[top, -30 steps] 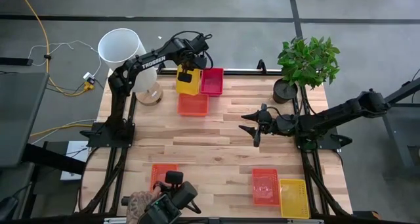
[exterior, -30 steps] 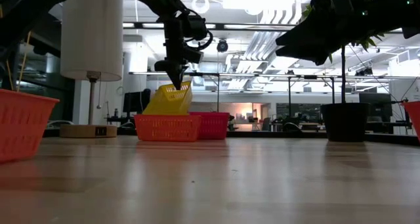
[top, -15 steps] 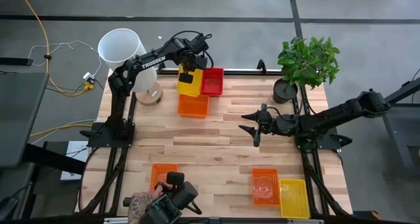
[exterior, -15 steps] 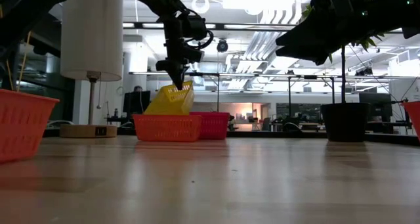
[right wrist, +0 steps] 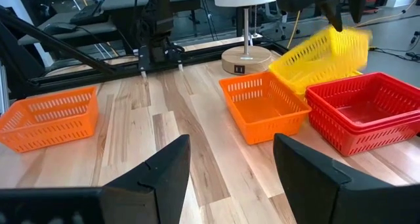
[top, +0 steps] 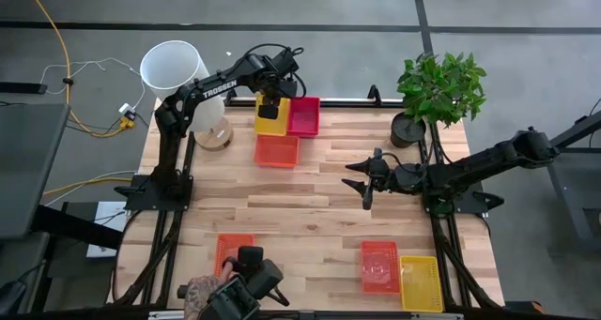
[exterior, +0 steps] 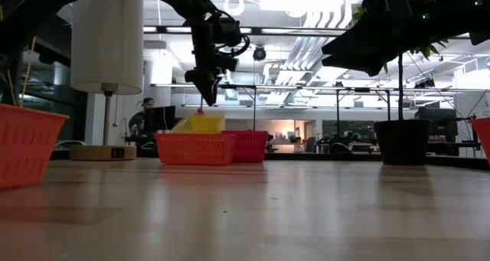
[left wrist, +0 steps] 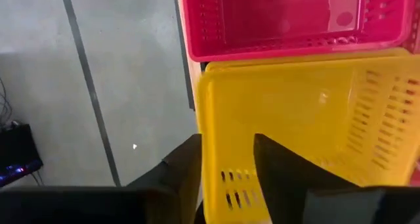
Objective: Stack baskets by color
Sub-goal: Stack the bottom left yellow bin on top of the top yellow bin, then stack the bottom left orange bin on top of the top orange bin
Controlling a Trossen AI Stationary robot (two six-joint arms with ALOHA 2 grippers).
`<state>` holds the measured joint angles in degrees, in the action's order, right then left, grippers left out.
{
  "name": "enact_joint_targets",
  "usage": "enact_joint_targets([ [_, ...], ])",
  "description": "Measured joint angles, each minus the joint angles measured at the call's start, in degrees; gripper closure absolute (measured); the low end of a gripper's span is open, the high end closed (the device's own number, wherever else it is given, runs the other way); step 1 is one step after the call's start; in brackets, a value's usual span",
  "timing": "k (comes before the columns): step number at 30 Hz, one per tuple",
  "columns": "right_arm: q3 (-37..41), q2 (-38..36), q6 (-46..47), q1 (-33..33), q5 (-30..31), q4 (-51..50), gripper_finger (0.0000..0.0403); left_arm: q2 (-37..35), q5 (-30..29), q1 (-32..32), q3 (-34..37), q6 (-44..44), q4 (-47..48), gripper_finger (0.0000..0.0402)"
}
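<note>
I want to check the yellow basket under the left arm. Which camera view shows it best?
The left wrist view: the yellow basket fills it, against the magenta basket. High view: partly covered by the left pincer. Low view: only its top. Right wrist view: blurred.

White lamp (top: 172,68) w/ round wood base (top: 215,135) at table's far left corner. Green plant (top: 441,85) in dark pot (top: 407,129) at far right corner. Yellow cable (top: 66,76) on grey floor. Person (exterior: 140,115) far off in room.
</note>
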<state>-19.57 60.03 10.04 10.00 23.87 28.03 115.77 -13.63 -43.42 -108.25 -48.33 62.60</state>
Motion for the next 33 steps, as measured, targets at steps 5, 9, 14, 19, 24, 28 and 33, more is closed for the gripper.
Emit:
enact_joint_targets([
  [5, 0.0, 0.0, 0.0, 0.0, 0.0, 0.0, 0.0197, 0.0, -0.3, 0.1, 0.0, 0.3, -0.1, 0.0244],
  [9, 0.0, 0.0, 0.0, 0.0, 0.0, 0.0, 0.0197, 0.0, -4.0, 0.5, 0.0, 0.3, -1.7, 0.0232],
  [14, 0.0, 0.0, 0.0, 0.0, 0.1, 0.0, 0.0197, -1.0, -6.9, 1.9, 0.0, 1.9, -6.6, 0.023],
  [19, 0.0, 0.0, 0.1, 0.0, 0.1, 0.0, 0.0197, -4.2, -2.8, 4.0, 0.0, 2.6, -14.6, 0.0231],
  [24, 0.0, 0.0, 0.2, 0.0, 0.1, 0.0, 0.0197, -8.3, 3.1, 6.6, 0.0, 7.2, -21.3, 0.0231],
  [28, 0.0, 0.0, 0.0, 0.0, 0.1, 0.0, 0.0197, -12.4, 11.1, 9.2, 0.0, 16.4, -24.8, 0.0231],
  [33, 0.0, 0.0, 0.4, 0.0, 0.1, 0.0, 0.0197, -17.0, 21.8, 14.4, 0.0, 25.8, -28.4, 0.0232],
])
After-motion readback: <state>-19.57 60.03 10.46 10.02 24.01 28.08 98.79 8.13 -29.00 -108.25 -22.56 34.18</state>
